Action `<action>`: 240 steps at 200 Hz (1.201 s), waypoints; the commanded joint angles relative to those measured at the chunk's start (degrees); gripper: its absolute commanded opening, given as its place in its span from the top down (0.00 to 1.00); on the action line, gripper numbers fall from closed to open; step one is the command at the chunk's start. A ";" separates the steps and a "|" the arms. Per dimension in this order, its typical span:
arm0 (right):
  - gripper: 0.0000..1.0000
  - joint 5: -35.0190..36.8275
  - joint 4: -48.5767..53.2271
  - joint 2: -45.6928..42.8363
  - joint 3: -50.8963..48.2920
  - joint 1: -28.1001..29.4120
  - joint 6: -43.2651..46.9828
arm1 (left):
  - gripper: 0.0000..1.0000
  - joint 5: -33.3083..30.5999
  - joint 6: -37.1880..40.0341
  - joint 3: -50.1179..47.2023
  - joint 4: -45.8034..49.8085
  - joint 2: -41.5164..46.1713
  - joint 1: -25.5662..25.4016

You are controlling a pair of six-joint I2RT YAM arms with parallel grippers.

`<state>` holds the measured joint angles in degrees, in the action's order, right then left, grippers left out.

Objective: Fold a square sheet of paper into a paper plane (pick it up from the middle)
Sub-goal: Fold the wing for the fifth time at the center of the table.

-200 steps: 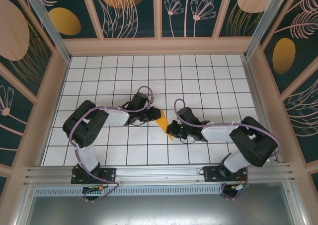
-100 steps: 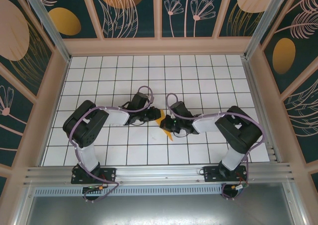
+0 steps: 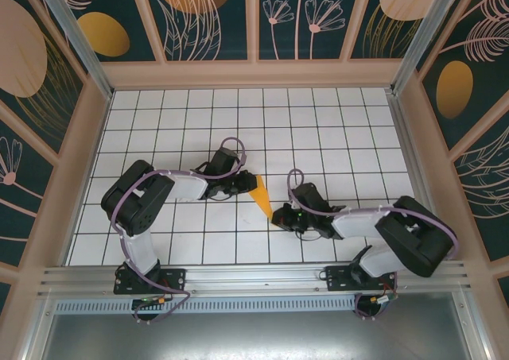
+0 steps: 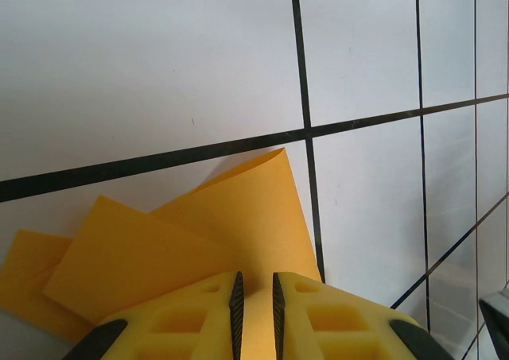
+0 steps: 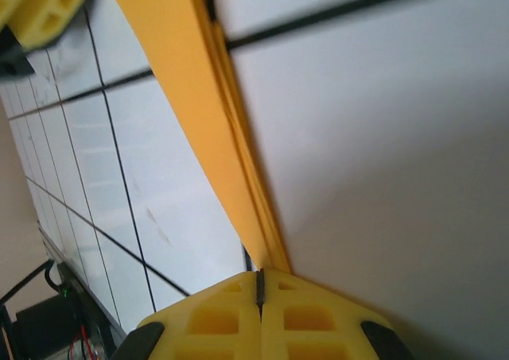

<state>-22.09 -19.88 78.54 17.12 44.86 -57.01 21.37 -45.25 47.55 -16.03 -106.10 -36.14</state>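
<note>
White grid tabletop (image 3: 334, 121), slim orange-yellow paper plane (image 3: 261, 195), left jaws clamping wide end, right jaws pinching tip.

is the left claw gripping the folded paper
Yes, the folded paper runs down into the narrow gap between the fingers of the left claw.

The plane (image 3: 261, 195) lies on the table (image 3: 334, 129) near its middle, between both grippers. The left gripper (image 3: 246, 187) sits at the plane's far-left end, which lies between its fingers. The right gripper (image 3: 277, 215) sits at the near-right tip, which meets its fingertips.
</note>
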 commanded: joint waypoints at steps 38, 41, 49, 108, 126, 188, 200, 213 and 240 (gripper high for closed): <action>0.92 3.65 14.16 -8.09 1.57 -0.01 1.88 | 0.79 -5.99 2.71 -0.18 5.62 -4.03 0.49; 0.92 3.73 14.04 -8.20 1.98 -0.06 2.08 | 0.79 -5.92 2.77 -0.18 5.53 -4.02 0.49; 0.92 4.25 13.86 -8.32 3.20 -0.12 2.58 | 0.79 -5.70 2.80 -0.24 5.43 -3.89 0.54; 0.92 3.31 7.88 1.97 13.97 -1.36 5.76 | 0.77 -4.75 3.10 0.41 5.69 -2.82 0.47; 0.92 2.49 6.70 6.32 16.45 -1.37 6.19 | 0.77 -5.08 3.16 0.62 6.09 -2.81 0.50; 0.92 1.74 3.53 13.39 11.89 -1.79 4.68 | 0.76 -5.35 3.15 0.59 6.71 -2.36 0.47; 0.91 1.44 2.19 13.09 9.66 -1.79 3.76 | 0.76 -5.35 3.22 0.78 6.97 -2.27 0.47; 0.91 1.17 1.69 12.48 8.06 -1.73 3.25 | 0.76 -5.53 3.46 1.01 7.27 -2.27 0.50; 0.89 1.39 1.01 9.47 6.14 -1.42 3.13 | 0.76 -6.16 3.68 1.06 7.83 -2.10 0.53</action>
<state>-20.23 -22.26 89.93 26.72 43.18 -53.17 21.63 -43.90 48.99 -13.47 -106.08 -36.23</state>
